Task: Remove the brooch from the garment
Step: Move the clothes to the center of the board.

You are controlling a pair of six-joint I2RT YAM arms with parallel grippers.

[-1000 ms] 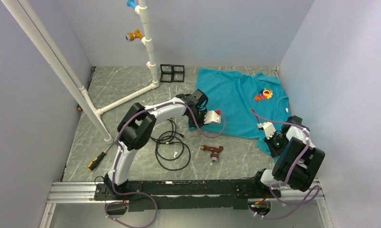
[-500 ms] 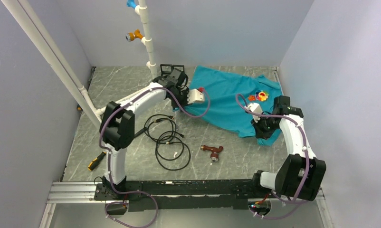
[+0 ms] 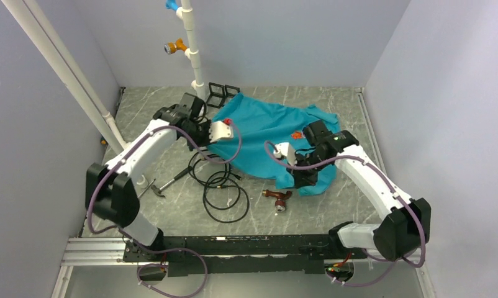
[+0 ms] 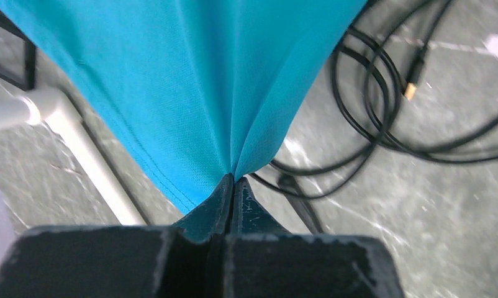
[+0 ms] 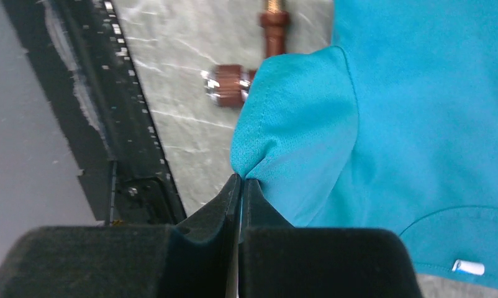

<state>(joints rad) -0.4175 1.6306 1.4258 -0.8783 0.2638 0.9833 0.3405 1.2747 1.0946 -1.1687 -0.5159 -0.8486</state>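
The garment (image 3: 259, 130), a teal T-shirt, lies bunched across the back middle of the table. My left gripper (image 3: 214, 141) is shut on a pinched fold at its left edge; in the left wrist view the garment (image 4: 190, 81) fans out from the closed fingertips of that gripper (image 4: 234, 180). My right gripper (image 3: 299, 182) is shut on the shirt's near right part, where the garment (image 5: 383, 112) puckers at the closed gripper (image 5: 240, 180). A white label (image 5: 468, 267) shows low on the cloth. A small orange piece (image 3: 296, 135) sits on the shirt by the right arm. The brooch is partly hidden.
A brown pipe fitting (image 3: 277, 197) lies in front of the shirt, also seen as the fitting (image 5: 237, 84). Black cable loops (image 3: 225, 186) lie beside the left gripper. A white pipe frame (image 3: 194, 62) and black square frames (image 3: 218, 93) stand at the back.
Both arms have swung left and dragged the shirt from the back right toward the middle. The left gripper has closed on the cloth.
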